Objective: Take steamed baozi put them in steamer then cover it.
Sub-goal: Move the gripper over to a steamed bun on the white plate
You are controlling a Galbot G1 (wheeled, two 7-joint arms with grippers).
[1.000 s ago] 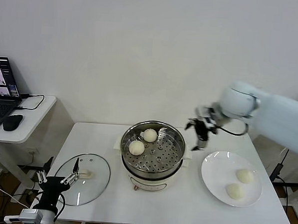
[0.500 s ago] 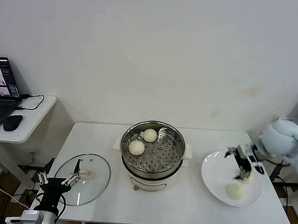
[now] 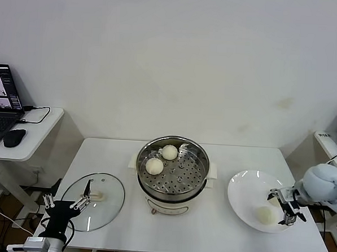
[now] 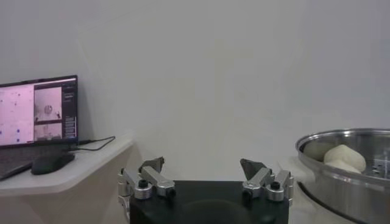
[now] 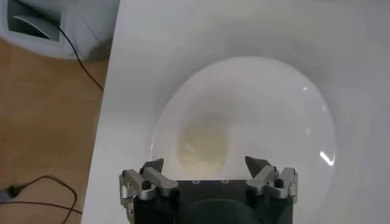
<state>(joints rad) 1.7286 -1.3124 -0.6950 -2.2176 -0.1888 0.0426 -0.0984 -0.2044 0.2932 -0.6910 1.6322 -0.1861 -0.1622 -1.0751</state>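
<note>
The steamer (image 3: 172, 172) stands mid-table with two baozi (image 3: 154, 166) (image 3: 169, 152) on its perforated tray. In the left wrist view the steamer (image 4: 350, 173) shows with baozi (image 4: 344, 157) inside. A white plate (image 3: 246, 191) at the right holds two more baozi (image 3: 264, 214). My right gripper (image 3: 286, 206) hangs open low over the plate's right side, beside those buns. In the right wrist view a baozi (image 5: 203, 145) lies on the plate (image 5: 275, 109) just ahead of the open right gripper (image 5: 207, 166). The glass cover (image 3: 99, 210) lies flat at the table's left. My left gripper (image 3: 67, 197) (image 4: 204, 165) is parked open at its near edge.
A side table (image 3: 35, 127) at the left carries a laptop (image 3: 1, 97) and a mouse (image 3: 13, 137); the laptop (image 4: 38, 111) also shows in the left wrist view. The right table edge runs close beside the plate. Bare tabletop (image 3: 208, 229) lies in front of the steamer.
My right arm swung from behind the steamer's right side over to the plate and came down low beside the buns. The left arm stayed put.
</note>
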